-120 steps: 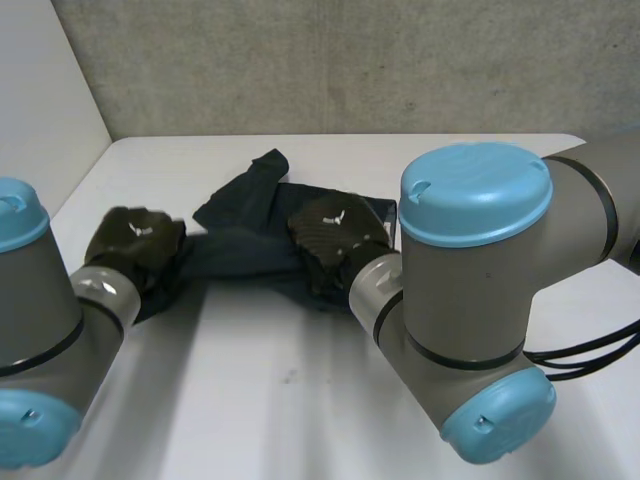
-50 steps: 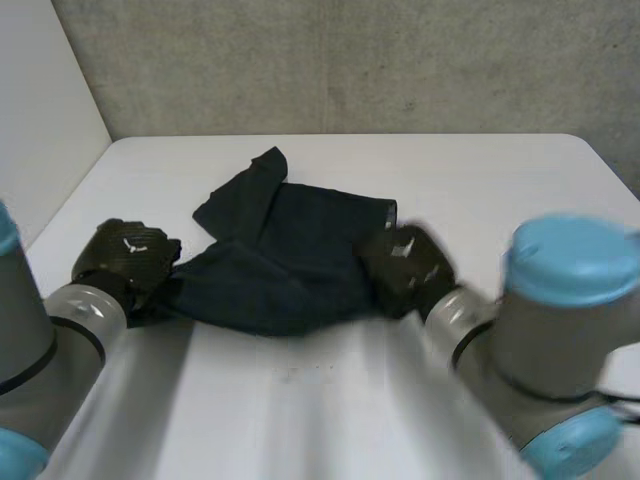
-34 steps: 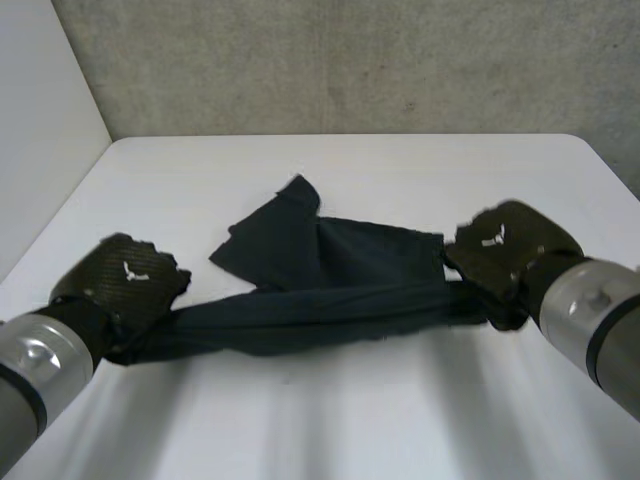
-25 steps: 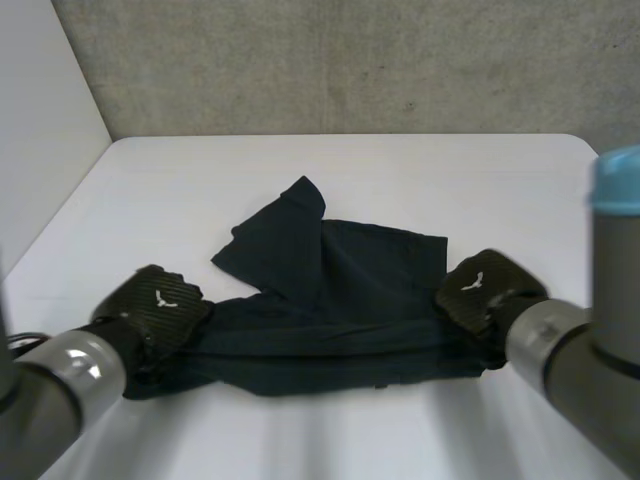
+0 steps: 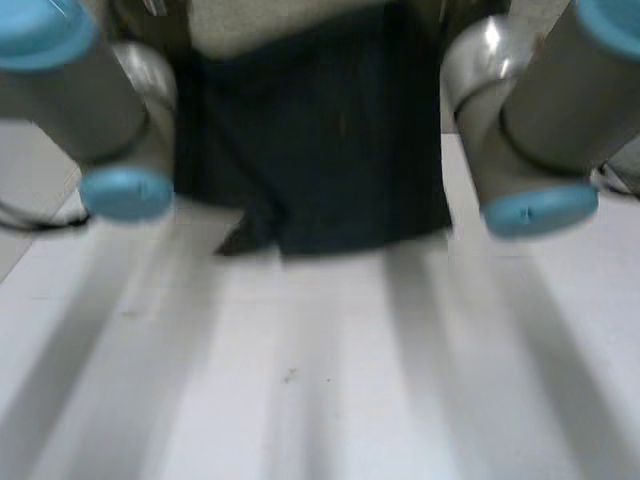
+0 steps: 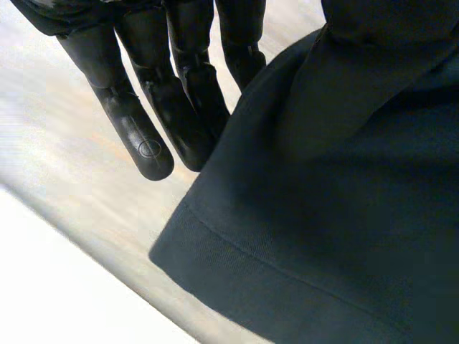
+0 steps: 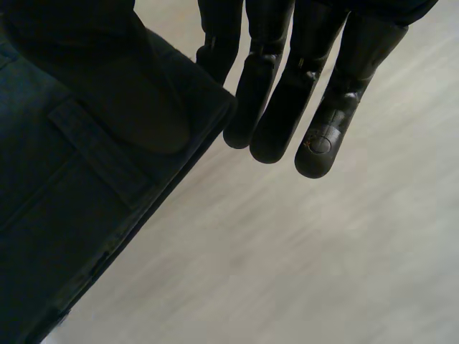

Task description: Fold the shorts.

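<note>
The dark navy shorts (image 5: 320, 150) hang as a flat sheet between my two arms, with the lower hem just above the white table (image 5: 320, 390). In the left wrist view my left hand (image 6: 143, 93) pinches one upper corner of the shorts (image 6: 323, 215), thumb laid over the cloth and straight fingers beside it. In the right wrist view my right hand (image 7: 315, 93) pinches the other corner at the waistband, thumb on top of the shorts (image 7: 72, 201). My left arm (image 5: 90, 90) and right arm (image 5: 540, 110) rise on either side of the cloth.
White tabletop stretches below and in front of the hanging shorts. A grey wall stands behind the table.
Both arms have lifted the shorts off the table. Half a second ago they lay stretched low between my hands; now they hang upright close in front of the head camera.
</note>
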